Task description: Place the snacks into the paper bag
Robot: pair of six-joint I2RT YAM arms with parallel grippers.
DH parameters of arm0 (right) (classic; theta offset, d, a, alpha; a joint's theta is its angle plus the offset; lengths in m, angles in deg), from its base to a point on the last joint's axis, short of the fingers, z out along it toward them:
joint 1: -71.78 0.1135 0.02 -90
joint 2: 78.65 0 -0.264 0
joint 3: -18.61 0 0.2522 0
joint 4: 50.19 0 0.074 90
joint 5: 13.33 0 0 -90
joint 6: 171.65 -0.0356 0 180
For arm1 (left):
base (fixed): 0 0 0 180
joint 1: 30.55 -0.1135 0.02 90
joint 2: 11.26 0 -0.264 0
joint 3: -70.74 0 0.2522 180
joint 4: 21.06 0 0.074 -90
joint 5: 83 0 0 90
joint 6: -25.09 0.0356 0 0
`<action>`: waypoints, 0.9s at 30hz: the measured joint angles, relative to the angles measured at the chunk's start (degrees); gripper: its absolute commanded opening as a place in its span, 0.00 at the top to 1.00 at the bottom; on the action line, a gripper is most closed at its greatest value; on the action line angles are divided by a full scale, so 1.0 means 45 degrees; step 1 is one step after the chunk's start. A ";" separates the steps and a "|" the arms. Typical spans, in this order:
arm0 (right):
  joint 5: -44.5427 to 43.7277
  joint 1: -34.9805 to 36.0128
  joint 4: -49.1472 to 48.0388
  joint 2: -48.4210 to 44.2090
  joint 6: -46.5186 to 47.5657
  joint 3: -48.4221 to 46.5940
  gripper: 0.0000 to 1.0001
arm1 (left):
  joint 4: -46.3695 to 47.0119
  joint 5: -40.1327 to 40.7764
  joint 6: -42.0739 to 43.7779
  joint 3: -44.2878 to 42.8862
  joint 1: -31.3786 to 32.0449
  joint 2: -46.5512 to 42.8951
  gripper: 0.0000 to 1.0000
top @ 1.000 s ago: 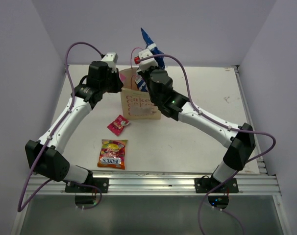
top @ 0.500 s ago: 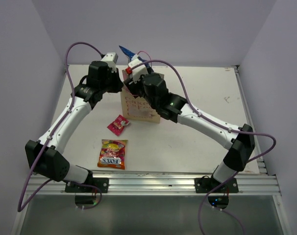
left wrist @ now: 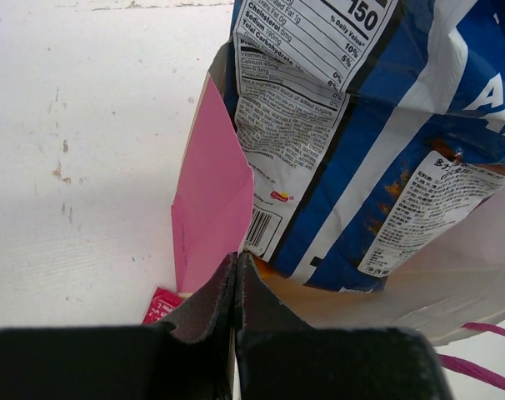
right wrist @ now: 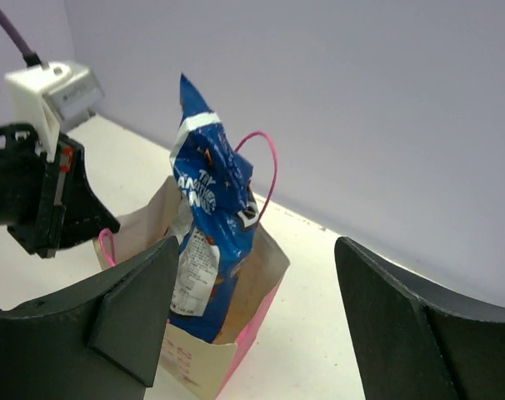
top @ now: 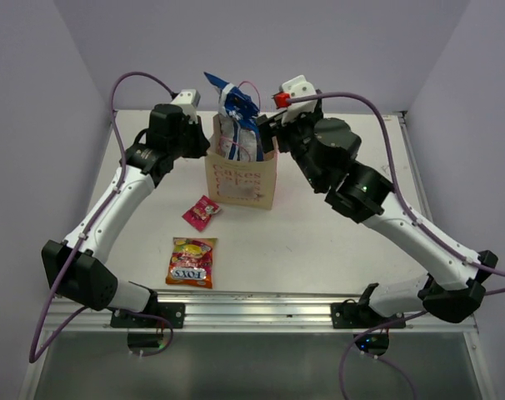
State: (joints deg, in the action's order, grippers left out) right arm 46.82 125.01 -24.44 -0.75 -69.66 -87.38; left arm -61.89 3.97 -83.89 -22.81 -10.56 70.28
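Firstly, paper bag: the small tan kraft-paper bag with pink sides and pink lettering (top: 241, 182) stands upright on the white table (top: 344, 233), just toward 11 o'clock from the table's middle, with its mouth open.
Long blue-white foil snack bag: (top: 235, 125) it stands on end inside the paper bag. Its lower part is below the rim and its top rises well above it, leaning a little toward 11 o'clock. The nutrition panel faces the left wrist camera.
Thin pink cord handle: (right wrist: 270, 163) it loops up beside the blue-white bag's top, at the far rim.
Left gripper: (left wrist: 237, 268) the fingers are pressed together, pinching the paper bag's rim at the corner where the pink side meets the tan face, at 9 o'clock of the bag's mouth.
Right gripper: (right wrist: 257, 250) the fingers are spread wide with nothing between them. It hangs near the mouth at 3 o'clock of the bag, clear of the blue-white bag.
Small pink-red sachet: (top: 202, 212) it lies flat on the table near the paper bag's foot, at about 8 o'clock from it, not touching it.
Red-yellow "FOX'S" foil packet: (top: 192, 262) it lies flat and face up at 7 o'clock of the paper bag, past the sachet toward the near edge and apart from both.
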 measured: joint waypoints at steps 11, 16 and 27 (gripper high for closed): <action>0.4313 0.0704 0.0699 0.0160 -0.3172 0.1666 0.23 | 0.0015 -0.0034 0.0005 0.0209 0.0000 -0.0175 0.99; 0.5804 0.2841 0.1341 0.2166 -0.3672 0.3405 0.20 | 0.0005 -0.0039 0.0005 0.0209 0.0000 -0.0189 0.99; 0.7378 0.4716 0.0578 0.5047 -0.4313 0.4401 0.01 | 0.0199 -0.0345 -0.0024 0.0432 0.0000 -0.0277 1.00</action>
State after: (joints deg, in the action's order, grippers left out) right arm 80.02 146.24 -21.84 21.96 -89.07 -67.58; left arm -61.00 2.42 -84.00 -20.87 -10.56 69.03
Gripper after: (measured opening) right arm 0.942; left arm 0.008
